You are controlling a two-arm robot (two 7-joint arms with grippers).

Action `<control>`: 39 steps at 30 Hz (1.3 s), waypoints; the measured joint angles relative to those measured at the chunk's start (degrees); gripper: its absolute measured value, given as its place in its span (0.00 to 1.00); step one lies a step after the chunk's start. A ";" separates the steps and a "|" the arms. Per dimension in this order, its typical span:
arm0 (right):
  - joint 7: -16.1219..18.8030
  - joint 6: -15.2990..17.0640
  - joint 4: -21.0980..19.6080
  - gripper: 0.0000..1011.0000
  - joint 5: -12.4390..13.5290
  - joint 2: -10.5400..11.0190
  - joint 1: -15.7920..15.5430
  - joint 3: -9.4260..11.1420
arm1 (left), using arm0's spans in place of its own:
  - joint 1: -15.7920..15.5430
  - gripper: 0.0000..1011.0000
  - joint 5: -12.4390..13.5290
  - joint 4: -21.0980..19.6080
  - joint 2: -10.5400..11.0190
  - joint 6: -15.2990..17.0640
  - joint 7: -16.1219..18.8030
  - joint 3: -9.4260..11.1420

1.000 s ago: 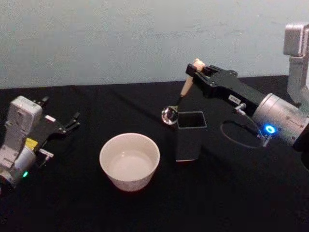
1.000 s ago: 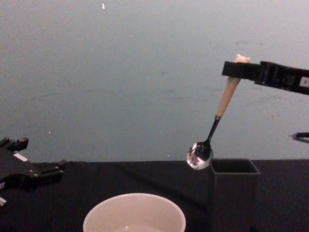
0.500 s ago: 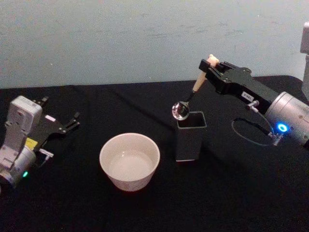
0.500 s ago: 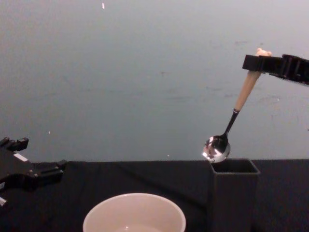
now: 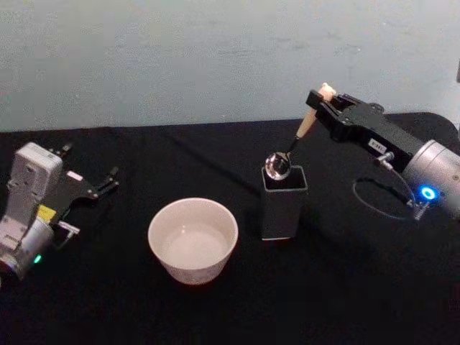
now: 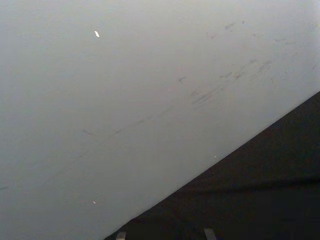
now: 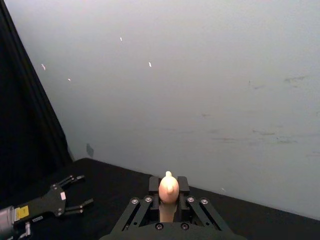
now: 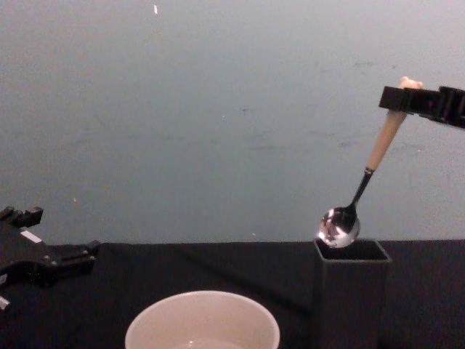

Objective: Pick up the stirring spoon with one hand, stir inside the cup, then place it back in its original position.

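Observation:
My right gripper (image 5: 321,98) is shut on the top of the stirring spoon (image 5: 305,128), just under its tiny bear head (image 7: 169,186). The spoon hangs tilted, and its shiny bowl (image 8: 338,227) sits right at the mouth of the dark grey square holder (image 5: 282,208), over the left part of the opening. In the chest view the right gripper (image 8: 404,98) comes in from the right edge, high above the holder (image 8: 351,294). The cream-white cup (image 5: 192,237) stands to the left of the holder, apart from it. My left gripper (image 5: 110,180) rests open at the table's left.
A black cloth covers the table (image 5: 345,287), and a pale wall rises behind it. A dark cable loop (image 5: 377,198) hangs by the right arm near the holder. There is open cloth between the cup and the left arm.
My right gripper has carried the spoon rightward. Its bowl went from left of the holder to the holder's mouth. The left arm has not moved.

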 joint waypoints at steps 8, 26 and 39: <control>0.10 -0.01 0.25 0.21 -0.24 0.39 -0.36 -0.12 | 0.00 0.99 0.00 0.00 0.00 0.00 0.00 0.00; 0.14 1.52 4.32 0.21 -4.35 -0.61 0.47 -2.99 | 0.00 0.99 0.00 0.00 0.00 0.00 0.00 0.00; 0.58 2.22 7.65 0.21 -7.04 -2.47 1.21 -4.48 | 0.00 0.99 0.00 0.00 0.00 0.00 0.00 0.00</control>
